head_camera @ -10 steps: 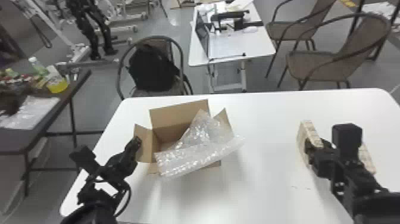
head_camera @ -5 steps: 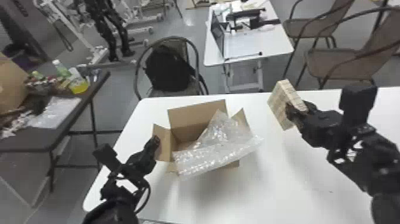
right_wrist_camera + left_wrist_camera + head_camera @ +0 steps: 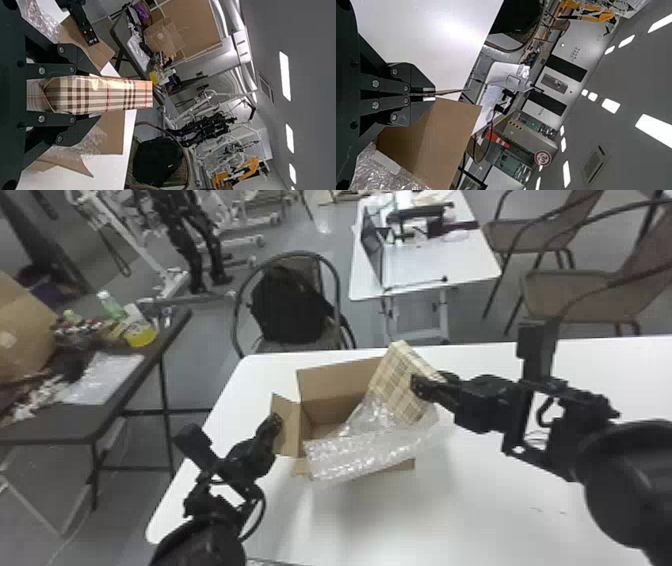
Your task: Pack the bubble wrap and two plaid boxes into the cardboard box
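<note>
White table [image 3: 490,510] underneath. Cardboard box [image 3: 335,390] on it, flaps open. Bubble wrap [image 3: 365,450] in opening, spilling over near rim. Plaid box [image 3: 397,382] tilted above wrap, at cardboard box's right side; head view gives broad checked face, right wrist view narrow side. Right gripper [image 3: 420,386]: jaws parted by plaid box's thickness, clamped on it. Left gripper [image 3: 274,422]: jaws nearly together; left wrist view shows flap's [image 3: 451,92] thin edge pinched between.
</note>
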{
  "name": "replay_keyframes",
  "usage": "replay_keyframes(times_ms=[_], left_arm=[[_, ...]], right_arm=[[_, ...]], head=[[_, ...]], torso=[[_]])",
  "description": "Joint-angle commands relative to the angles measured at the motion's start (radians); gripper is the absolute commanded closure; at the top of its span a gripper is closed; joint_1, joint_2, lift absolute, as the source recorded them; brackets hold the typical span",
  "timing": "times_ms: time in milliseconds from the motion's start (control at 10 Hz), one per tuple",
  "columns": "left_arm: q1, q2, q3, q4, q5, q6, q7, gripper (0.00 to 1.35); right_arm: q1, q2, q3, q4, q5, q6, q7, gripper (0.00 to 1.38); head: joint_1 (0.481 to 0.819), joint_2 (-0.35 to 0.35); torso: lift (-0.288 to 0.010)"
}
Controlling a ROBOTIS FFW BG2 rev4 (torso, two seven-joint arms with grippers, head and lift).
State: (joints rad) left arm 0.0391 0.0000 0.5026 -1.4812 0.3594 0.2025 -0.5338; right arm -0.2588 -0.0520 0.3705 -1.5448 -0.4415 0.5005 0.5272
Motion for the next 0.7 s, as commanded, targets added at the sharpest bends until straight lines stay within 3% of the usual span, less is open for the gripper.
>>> replay_keyframes(times_ms=[0, 200, 300, 400, 500, 600], left_arm=[[-0.005, -0.003, -0.001, 0.001, 0.001, 0.000, 0.000, 1.22], [-0.010, -0.003, -0.012, 0.001, 0.003, 0.002, 0.000, 1.22], [-0.015, -0.003, -0.012, 0.004, 0.001, 0.002, 0.000, 1.22], [-0.015, -0.003, -0.009, 0.004, 0.001, 0.000, 0.000, 1.22], [-0.013, -0.003, -0.004, 0.004, 0.004, -0.002, 0.000, 1.22], [-0.013, -0.003, -0.002, 0.004, 0.006, -0.002, 0.000, 1.22]], right_arm=[[-0.017, 0.011, 0.001, 0.003, 0.003, 0.095, 0.019, 1.04], [-0.040, 0.021, 0.011, 0.091, 0.010, 0.125, 0.065, 1.03], [-0.037, 0.027, 0.016, 0.103, 0.018, 0.127, 0.068, 0.80], [-0.034, 0.029, 0.015, 0.095, 0.032, 0.128, 0.068, 0.45], [-0.028, 0.027, 0.013, 0.078, 0.049, 0.127, 0.066, 0.19], [-0.019, 0.027, -0.004, 0.065, 0.067, 0.116, 0.066, 0.07]], head=[[0.695, 0.350], [0.695, 0.350], [0.695, 0.350], [0.695, 0.350], [0.695, 0.350], [0.695, 0.350]], torso=[[-0.050], [-0.050], [-0.050], [-0.050], [-0.050], [-0.050]])
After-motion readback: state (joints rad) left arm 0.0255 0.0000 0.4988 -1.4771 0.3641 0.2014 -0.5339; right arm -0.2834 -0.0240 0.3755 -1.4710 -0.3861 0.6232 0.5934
